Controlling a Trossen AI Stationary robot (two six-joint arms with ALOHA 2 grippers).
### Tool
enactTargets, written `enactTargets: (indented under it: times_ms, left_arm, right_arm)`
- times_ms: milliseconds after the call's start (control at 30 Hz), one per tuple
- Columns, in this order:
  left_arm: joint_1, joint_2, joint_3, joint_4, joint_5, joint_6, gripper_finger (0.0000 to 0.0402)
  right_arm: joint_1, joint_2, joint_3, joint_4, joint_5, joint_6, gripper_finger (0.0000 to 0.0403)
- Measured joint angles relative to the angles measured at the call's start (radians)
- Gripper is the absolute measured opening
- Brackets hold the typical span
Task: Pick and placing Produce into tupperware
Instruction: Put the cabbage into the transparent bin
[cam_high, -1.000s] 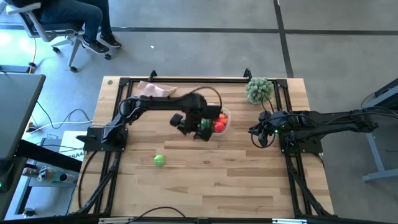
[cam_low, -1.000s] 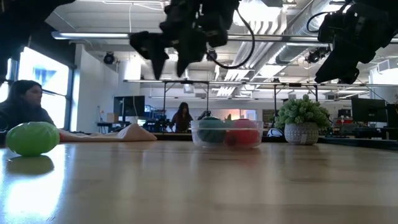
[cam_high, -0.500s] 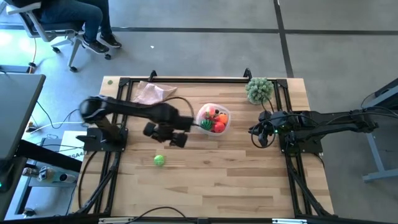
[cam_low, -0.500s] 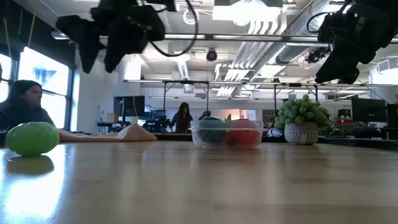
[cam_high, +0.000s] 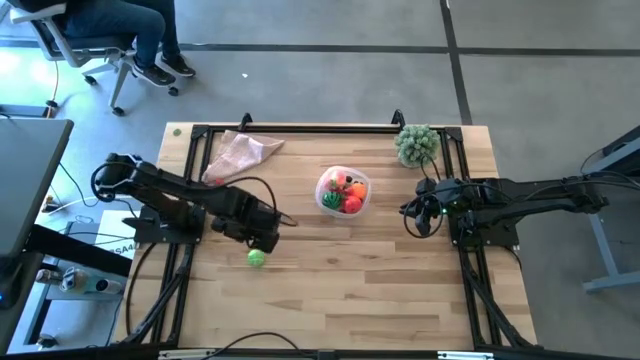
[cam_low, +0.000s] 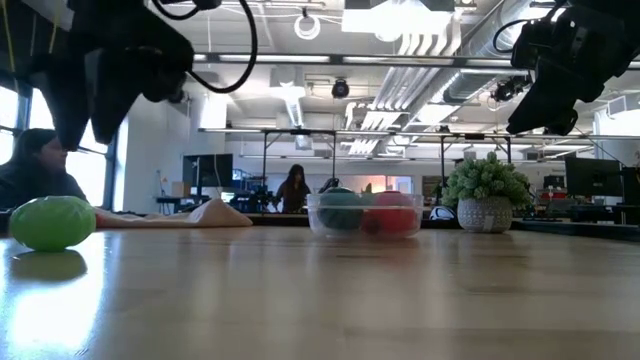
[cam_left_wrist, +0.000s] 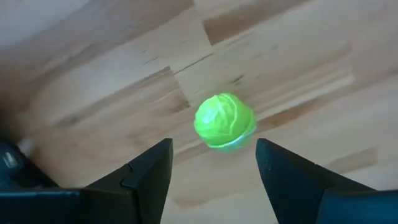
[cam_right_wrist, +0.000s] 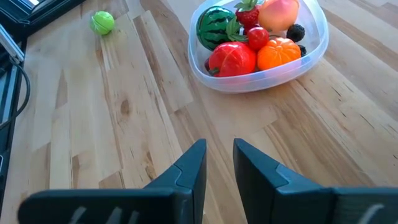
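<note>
Left end effector (cam_left_wrist: 211, 165) open, empty, above green ball (cam_left_wrist: 224, 121); low view shows its fingertips.

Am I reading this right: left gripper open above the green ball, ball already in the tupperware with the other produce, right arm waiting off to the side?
Not quite. The green ball lies on the bare table, apart from the tupperware, as the high view shows. The rest holds: the left gripper is open above it, and the right gripper waits at the side.
</note>
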Motion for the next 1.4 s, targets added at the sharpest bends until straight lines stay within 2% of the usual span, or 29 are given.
enactTargets:
  times_ms: [233,533,733,867,1067,1400]
  left_arm:
    - [-0.071,0.0,-0.043,0.041,-0.004,0.31,0.0247]
    - [-0.143,0.005,-0.044,0.075,-0.117,0.592,0.0243]
    - [-0.158,0.03,-0.043,0.125,-0.154,0.582,0.0235]
    - [-0.158,0.085,-0.044,0.141,-0.147,0.557,0.0245]
    - [-0.156,0.147,-0.043,0.147,-0.116,0.563,0.0289]
    - [-0.17,0.16,-0.043,0.16,-0.107,0.593,0.0378]
  right_arm:
    - [0.0,0.0,0.0,0.001,0.0,0.0,0.0071]
    - [0.0,0.0,0.0,0.001,0.0,0.0,0.0071]
    - [0.0,0.0,0.0,0.001,0.0,0.0,0.0071]
    - [0.0,0.0,0.0,0.001,0.0,0.0,0.0071]
    - [0.0,0.0,-0.001,0.0,0.0,0.0,0.0071]
    - [0.0,0.0,-0.001,0.001,0.0,0.0,0.0071]
